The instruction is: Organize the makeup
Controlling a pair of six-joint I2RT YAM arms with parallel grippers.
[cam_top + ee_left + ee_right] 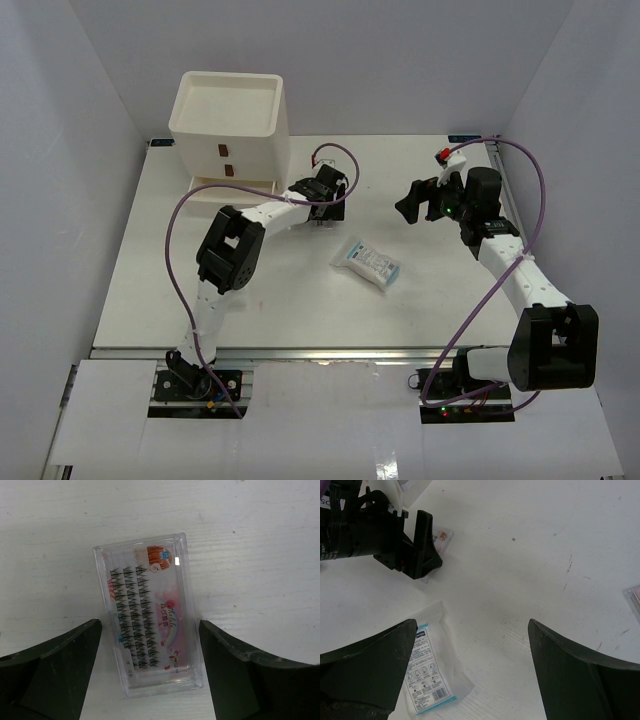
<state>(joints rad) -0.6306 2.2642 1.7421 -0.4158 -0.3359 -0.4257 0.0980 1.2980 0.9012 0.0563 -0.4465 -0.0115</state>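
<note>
A flat clear case of false lashes with a pink-white card (147,615) lies on the white table. My left gripper (150,630) is open and low over it, one finger on each side, not touching. In the top view this gripper (325,208) hides most of the case. A white-blue sachet pack (366,263) lies mid-table; it also shows in the right wrist view (427,667). My right gripper (472,630) is open and empty, above the table to the right of the sachet (420,200).
A white drawer box (230,125) stands at the back left, its lowest drawer slightly out. A pink-edged flat item (634,597) shows at the right edge of the right wrist view. White walls enclose the table.
</note>
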